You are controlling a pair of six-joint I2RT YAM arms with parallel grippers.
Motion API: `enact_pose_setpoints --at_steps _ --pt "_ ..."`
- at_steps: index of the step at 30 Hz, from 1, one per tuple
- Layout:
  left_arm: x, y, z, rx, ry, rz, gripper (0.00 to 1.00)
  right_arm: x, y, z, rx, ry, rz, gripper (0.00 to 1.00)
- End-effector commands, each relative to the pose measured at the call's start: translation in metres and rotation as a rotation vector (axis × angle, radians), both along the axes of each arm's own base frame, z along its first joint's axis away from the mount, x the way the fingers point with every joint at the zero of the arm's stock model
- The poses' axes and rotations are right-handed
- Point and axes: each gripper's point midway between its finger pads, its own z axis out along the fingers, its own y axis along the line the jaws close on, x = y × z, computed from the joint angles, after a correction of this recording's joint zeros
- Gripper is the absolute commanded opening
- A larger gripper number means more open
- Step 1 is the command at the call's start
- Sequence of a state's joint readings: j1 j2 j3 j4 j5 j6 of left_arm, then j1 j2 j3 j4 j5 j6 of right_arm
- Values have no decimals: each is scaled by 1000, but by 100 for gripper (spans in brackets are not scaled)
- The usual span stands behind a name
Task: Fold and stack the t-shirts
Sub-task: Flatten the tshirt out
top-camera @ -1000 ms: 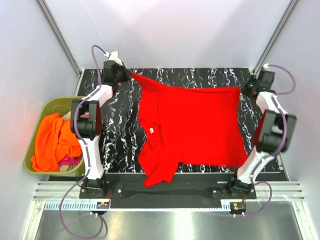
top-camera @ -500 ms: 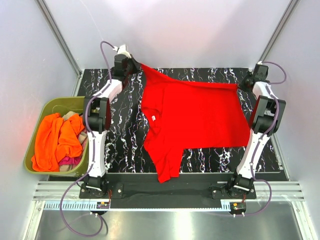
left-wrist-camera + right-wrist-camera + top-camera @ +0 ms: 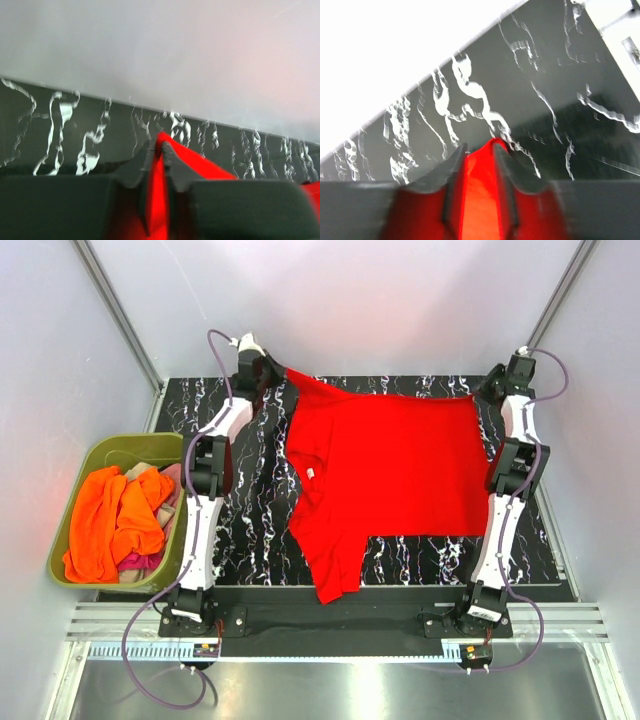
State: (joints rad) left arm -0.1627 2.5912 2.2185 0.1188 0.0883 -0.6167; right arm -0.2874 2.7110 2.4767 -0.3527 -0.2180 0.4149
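Red sleeve: one short sleeve [image 3: 335,575] of the red t-shirt [image 3: 400,470] reaches toward the bases, its tip past the front edge of the black marbled table [image 3: 240,530].
Shirt body: spread wide over the middle of the table, with the white neck label [image 3: 315,473] showing at the collar on the left.
Olive-green tub: the tub [image 3: 75,470] sits off the table's left side, with an orange t-shirt [image 3: 110,520] heaped on top, magenta cloth [image 3: 135,562] peeking out low and beige cloth [image 3: 170,480] at the rim.
Left gripper: the left gripper [image 3: 266,374] is at the far-left corner, fingers pinched tight on red cloth.
Right gripper: the right gripper [image 3: 479,150] is at the far-right corner, also clamped on a tongue of red fabric.
Step in hand: looks like spreading the first shirt, its far edge drawn taut between the two grips, with no fold made yet.
Next move: probably lay that edge down flat with even tension, let go, then regrip for the fold. The overhanging sleeve needs bringing onto the table.
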Motion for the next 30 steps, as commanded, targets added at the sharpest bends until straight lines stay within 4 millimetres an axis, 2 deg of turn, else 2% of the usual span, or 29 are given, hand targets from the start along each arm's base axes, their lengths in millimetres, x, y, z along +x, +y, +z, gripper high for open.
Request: enact_pose_setpoints --at_steps 1,2,3,4,5,6,7,8,9,10,11,12,13,14,16,17,18,19,20,21,22,23,25,26,28,30 --pt "10 14 77 68 -140 65 31 8 4 35 60 -40 3 45" --pt "8 21 76 95 -119 99 39 6 6 47 67 -45 3 52" --pt "4 27 75 116 -103 107 46 -3 10 42 87 -1 4 56" --pt "-2 31 96 143 -121 114 59 -11 9 43 85 26 -11 58" --pt "-10 36 81 173 -65 123 61 -26 12 49 90 68 -28 62" --pt "-17 39 83 193 -50 123 62 -39 14 47 108 117 -50 68" --pt "-29 40 104 201 -62 120 62 -50 18 49 131 149 -64 69" --pt "-44 42 76 214 20 115 62 -64 25 57 142 180 -60 69" --pt "-55 41 75 208 37 97 62 -84 33 51 154 264 -66 70" --pt "-68 38 92 190 26 77 62 -95 36 52 145 306 -80 71" --pt "-88 29 60 181 108 12 61 -108 45 57 151 336 -64 71" --pt "-100 22 56 168 132 -21 61 -123 61 55 161 391 -36 71" --pt "-118 11 63 146 139 -92 61 -132 71 56 156 413 -8 71" --pt "-135 3 43 156 197 -133 61 -147 85 64 151 433 26 71" --pt "-162 -3 25 207 283 -196 62 -161 121 71 148 446 120 72" --pt "-171 -9 15 220 320 -222 62 -175 136 76 157 454 156 72" --pt "-178 -11 7 223 356 -241 62 -183 163 77 161 464 218 72" --pt "-188 -13 -6 204 412 -253 62 -193 181 89 177 447 269 72" --pt "-197 -14 -16 183 452 -259 62 -209 196 77 194 490 303 72" --pt "-202 -15 -22 170 474 -256 62 -216 213 77 210 490 344 72" --pt "-206 -18 -28 143 502 -255 62 -228 239 83 207 487 399 72" --pt "-209 -21 -32 141 519 -258 63 -243 253 70 221 524 427 72" --pt "-214 -23 -44 150 574 -252 63 -263 283 73 236 526 485 71" --pt "-217 -25 -50 156 600 -248 63 -273 289 61 238 547 496 71" --pt "-224 -23 -64 144 669 -216 63 -288 307 61 246 548 532 71" --pt "-231 -25 -76 124 712 -192 64 -300 314 51 256 571 538 70"
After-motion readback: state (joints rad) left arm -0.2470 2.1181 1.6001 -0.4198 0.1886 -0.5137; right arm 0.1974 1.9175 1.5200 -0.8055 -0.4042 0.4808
